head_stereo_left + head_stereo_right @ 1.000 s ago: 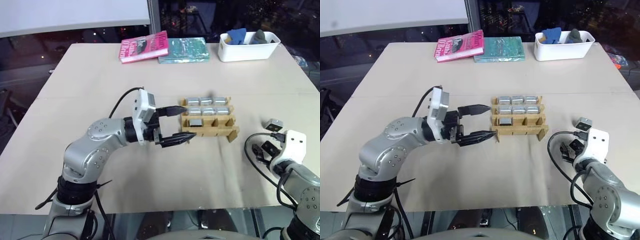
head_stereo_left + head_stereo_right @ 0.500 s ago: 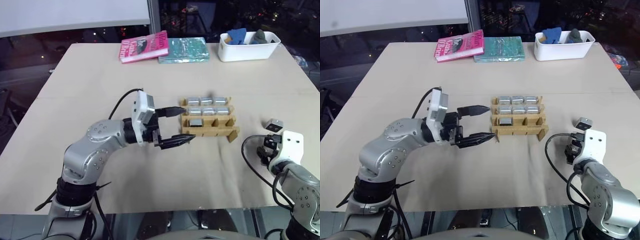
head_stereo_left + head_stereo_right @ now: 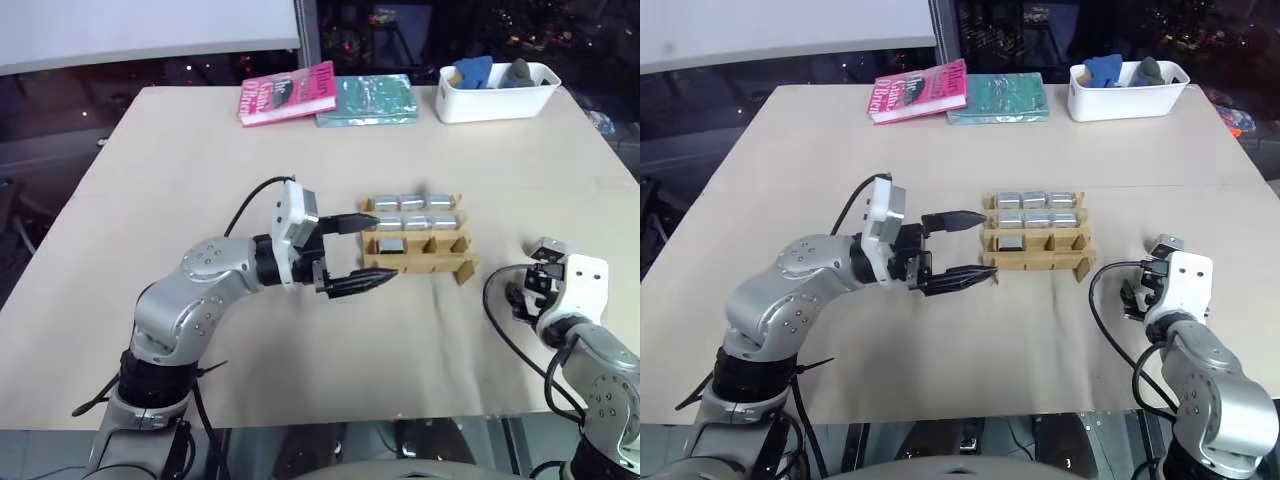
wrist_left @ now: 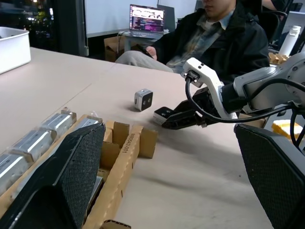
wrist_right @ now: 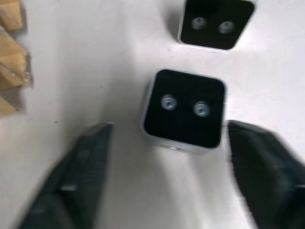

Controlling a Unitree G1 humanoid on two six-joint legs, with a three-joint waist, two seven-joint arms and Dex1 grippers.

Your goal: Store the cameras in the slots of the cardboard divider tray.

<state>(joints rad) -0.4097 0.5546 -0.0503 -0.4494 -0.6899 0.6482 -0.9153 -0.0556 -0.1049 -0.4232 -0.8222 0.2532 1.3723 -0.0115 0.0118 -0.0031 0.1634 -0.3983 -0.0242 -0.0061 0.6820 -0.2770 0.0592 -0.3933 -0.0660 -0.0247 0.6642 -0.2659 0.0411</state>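
While the left hand (image 3: 366, 252) hovers open and empty beside the cardboard divider tray (image 3: 418, 264), which holds seven cameras (image 3: 412, 203) mid-tabletop (image 3: 200, 160), the right hand (image 5: 167, 181) is spread wide. Between its fingers (image 5: 81, 171) lies a loose camera (image 5: 185, 110); another camera (image 5: 215, 23) sits just beyond.

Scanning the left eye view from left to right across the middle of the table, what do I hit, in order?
Left claw → cardboard divider tray with cameras in its slots → loose camera on the table by the right claw.
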